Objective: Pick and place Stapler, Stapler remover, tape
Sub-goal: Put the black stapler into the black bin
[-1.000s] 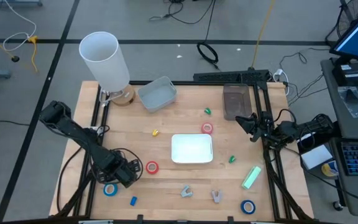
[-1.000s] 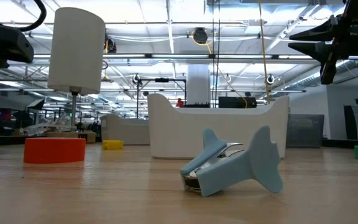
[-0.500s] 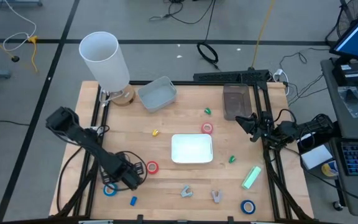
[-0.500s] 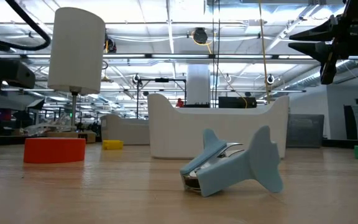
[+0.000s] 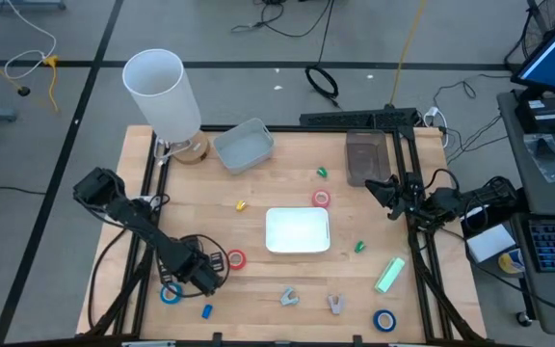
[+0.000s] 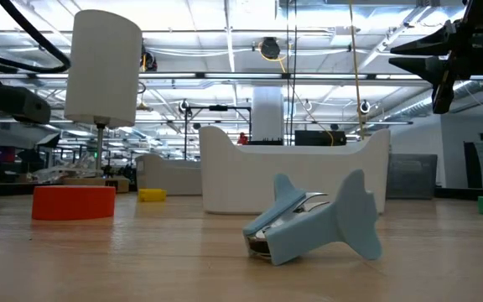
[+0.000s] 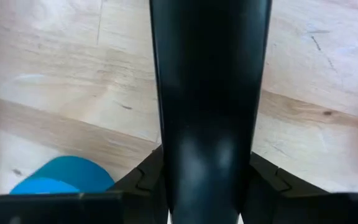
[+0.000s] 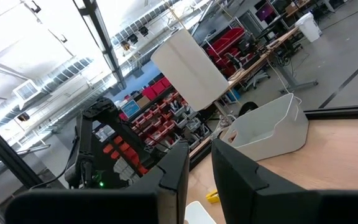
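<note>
My left gripper (image 5: 185, 280) points down at the near left of the table, right beside a blue tape roll (image 5: 169, 294). In the left wrist view that roll (image 7: 64, 179) peeks out past the dark gripper body. A red tape roll (image 5: 235, 258) lies just right of the gripper. Another red roll (image 5: 321, 199) and another blue one (image 5: 383, 320) lie flat farther right. The pale green stapler (image 5: 390, 275) and two grey-blue stapler removers (image 5: 288, 297) (image 5: 335, 304) rest on the wood. My right gripper (image 8: 199, 180) waits raised at the right edge, slightly open, with nothing in it.
A white tray (image 5: 297, 249) sits mid-table, with a grey-blue bin (image 5: 244, 146), a tall white cylinder (image 5: 162, 92) and a clear brownish box (image 5: 364, 157) along the far edge. Small green (image 5: 322, 173), yellow (image 5: 241, 205) and blue (image 5: 206, 310) bits lie scattered about.
My left gripper has come down toward the table beside the near-left blue tape roll. The roll has stayed where it was.
</note>
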You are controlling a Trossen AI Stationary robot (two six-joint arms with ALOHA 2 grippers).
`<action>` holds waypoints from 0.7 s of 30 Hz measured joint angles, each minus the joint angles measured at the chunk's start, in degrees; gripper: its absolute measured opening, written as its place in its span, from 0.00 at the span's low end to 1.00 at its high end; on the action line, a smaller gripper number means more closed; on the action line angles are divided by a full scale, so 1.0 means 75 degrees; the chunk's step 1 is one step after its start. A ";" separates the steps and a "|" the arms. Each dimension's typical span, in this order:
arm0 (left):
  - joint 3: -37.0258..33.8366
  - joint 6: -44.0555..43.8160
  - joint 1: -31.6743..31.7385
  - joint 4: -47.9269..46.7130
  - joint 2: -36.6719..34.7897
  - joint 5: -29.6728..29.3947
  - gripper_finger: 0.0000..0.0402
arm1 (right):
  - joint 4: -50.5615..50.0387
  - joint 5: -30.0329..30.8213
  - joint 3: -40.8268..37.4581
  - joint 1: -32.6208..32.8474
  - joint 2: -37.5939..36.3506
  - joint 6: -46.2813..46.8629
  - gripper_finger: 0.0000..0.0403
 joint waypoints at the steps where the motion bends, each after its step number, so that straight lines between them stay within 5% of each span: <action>1: -0.0007 0.0067 -0.0001 -0.0029 -0.0051 -0.0030 0.33 | 0.0000 0.0000 -0.0001 0.0000 0.0000 0.0001 0.16; 5: -0.0012 0.0441 -0.0011 -0.0041 -0.0499 -0.0344 0.33 | 0.0009 0.0000 0.0001 0.0002 0.0000 0.0002 0.16; 15: -0.0003 0.2956 0.0153 0.0102 -0.2589 -0.2967 0.33 | 0.0268 -0.0839 0.0001 0.0002 0.0115 -0.0925 0.16; 21: 0.0133 0.5501 0.0891 0.0688 -0.2981 -0.2814 0.33 | 0.1351 -0.1217 0.0180 0.0002 0.0921 -0.1816 0.16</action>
